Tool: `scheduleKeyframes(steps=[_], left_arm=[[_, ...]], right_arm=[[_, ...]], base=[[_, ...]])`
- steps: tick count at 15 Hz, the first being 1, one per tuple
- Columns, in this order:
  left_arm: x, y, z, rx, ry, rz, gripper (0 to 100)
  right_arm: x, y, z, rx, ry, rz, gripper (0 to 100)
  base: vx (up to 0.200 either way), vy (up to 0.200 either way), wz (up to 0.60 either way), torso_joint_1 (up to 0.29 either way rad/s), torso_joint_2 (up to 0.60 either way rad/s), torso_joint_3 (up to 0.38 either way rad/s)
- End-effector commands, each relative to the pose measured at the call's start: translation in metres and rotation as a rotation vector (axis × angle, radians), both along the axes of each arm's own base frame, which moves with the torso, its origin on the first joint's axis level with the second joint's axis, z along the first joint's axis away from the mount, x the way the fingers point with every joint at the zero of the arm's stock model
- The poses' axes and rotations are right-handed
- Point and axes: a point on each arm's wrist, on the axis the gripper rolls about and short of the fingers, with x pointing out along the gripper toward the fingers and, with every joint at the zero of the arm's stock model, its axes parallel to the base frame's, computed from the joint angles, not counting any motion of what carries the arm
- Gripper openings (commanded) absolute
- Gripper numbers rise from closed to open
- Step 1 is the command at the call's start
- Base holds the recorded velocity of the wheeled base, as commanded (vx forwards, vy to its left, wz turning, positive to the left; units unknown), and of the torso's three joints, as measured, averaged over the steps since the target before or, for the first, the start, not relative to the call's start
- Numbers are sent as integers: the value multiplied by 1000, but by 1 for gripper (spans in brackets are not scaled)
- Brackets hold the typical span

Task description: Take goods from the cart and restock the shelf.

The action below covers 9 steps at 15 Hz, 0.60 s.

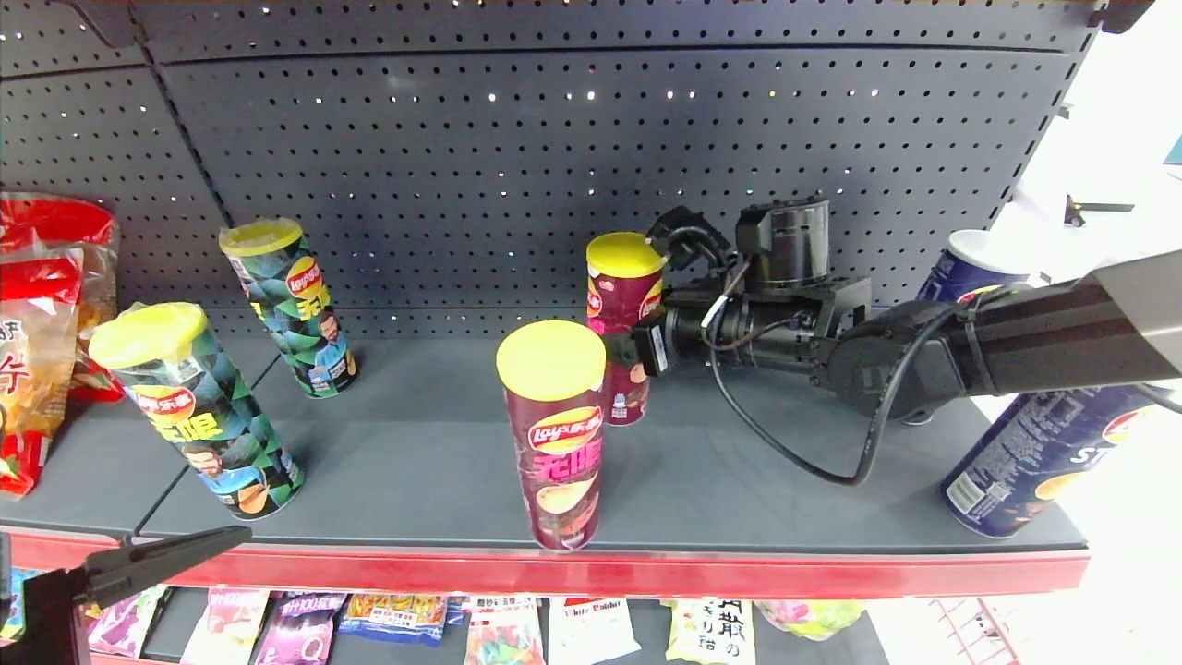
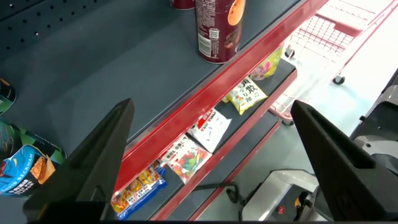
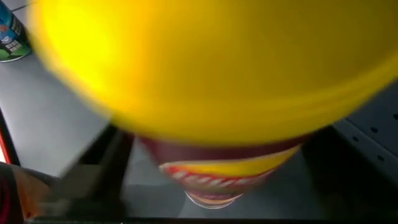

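On my feed the right arm (image 1: 1062, 332) has a grey boxy forearm, a rounded black cover at the wrist joint and a black cylindrical wrist with a silver-banded motor housing on top. A black cable (image 1: 831, 477) loops underneath. The left end effector (image 2: 211, 104) has two matte black wedge fingers (image 2: 329, 155).

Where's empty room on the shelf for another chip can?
Bare shelf lies between the front green can and front maroon can, and between that and the front blue can. Crowded behind, where the right gripper meets the back maroon can.
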Motion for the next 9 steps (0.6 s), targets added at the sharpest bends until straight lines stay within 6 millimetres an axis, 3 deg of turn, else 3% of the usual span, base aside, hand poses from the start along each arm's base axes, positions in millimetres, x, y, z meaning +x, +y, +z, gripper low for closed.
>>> scheduleKeyframes(steps=[1, 4, 9], left_arm=[[0, 0, 0, 0, 0, 0, 100], [-1, 0, 0, -1, -6, 0, 100], [1, 0, -2, 4, 15, 1, 100]], right_arm=[[-2, 0, 3, 3, -6, 3, 100], [-12, -7, 13, 5, -18, -31, 100], [-56, -41, 26, 12, 17, -99, 100]], base=[[0, 0, 0, 0, 0, 0], [0, 0, 0, 0, 0, 0], [0, 0, 0, 0, 0, 0]])
